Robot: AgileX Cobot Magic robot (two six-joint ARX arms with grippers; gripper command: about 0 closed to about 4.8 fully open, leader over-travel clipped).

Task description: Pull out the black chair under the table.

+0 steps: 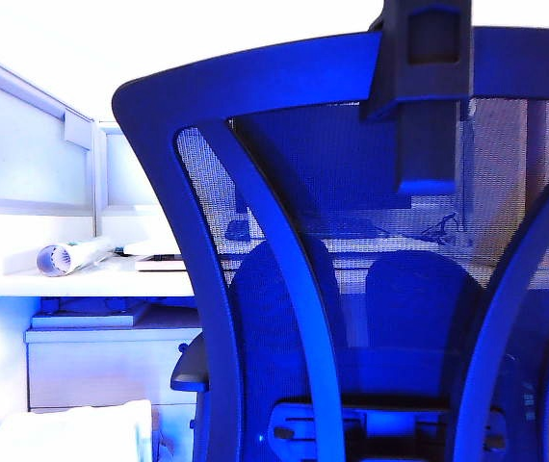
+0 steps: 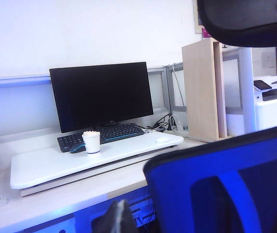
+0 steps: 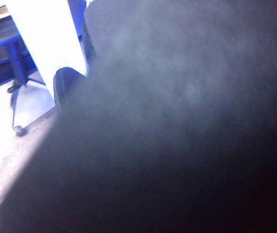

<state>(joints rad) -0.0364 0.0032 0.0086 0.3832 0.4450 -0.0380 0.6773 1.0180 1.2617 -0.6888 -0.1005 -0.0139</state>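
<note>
With the left gripper shut and the right one out of view, its jaws' state untellable, we draw the black chair (image 1: 352,289) straight back toward six o'clock from the bench (image 1: 82,282).

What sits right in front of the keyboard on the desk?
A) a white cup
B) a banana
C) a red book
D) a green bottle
A: in the left wrist view a white cup stands on the white board, just in front of the black keyboard under the dark monitor.
</note>
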